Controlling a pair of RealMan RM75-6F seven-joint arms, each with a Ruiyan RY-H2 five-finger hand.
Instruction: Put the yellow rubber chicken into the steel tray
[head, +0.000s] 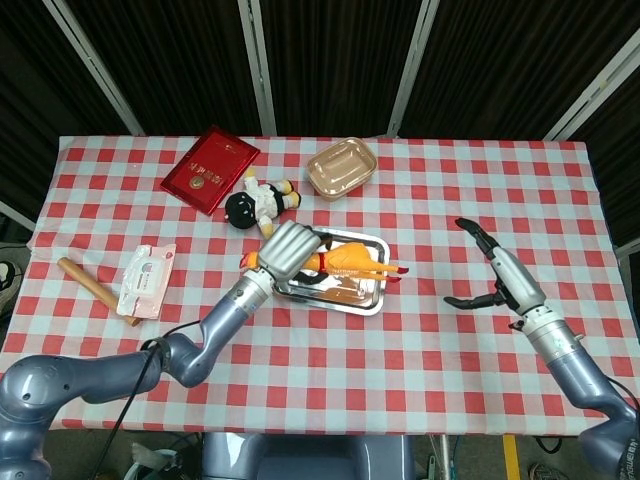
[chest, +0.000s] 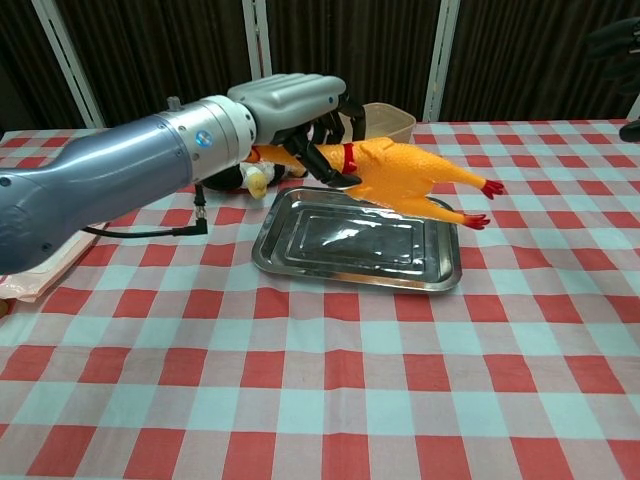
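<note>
My left hand (head: 291, 249) (chest: 290, 108) grips the yellow rubber chicken (head: 347, 262) (chest: 400, 178) near its neck. The chicken hangs just above the steel tray (head: 370, 298) (chest: 300, 242), its red feet pointing right past the tray's right rim. In the chest view it hovers over the tray's far half and I cannot tell whether it touches the tray. My right hand (head: 497, 279) stands open well to the right of the tray, holding nothing; in the chest view only its dark fingertips (chest: 617, 40) show at the top right edge.
Left of and behind the tray lies a small black-and-white plush doll (head: 258, 203). A tan plastic container (head: 341, 167) and a red booklet (head: 209, 169) sit at the back. A wet-wipes pack (head: 146, 279) and a wooden stick (head: 92, 287) lie at the left.
</note>
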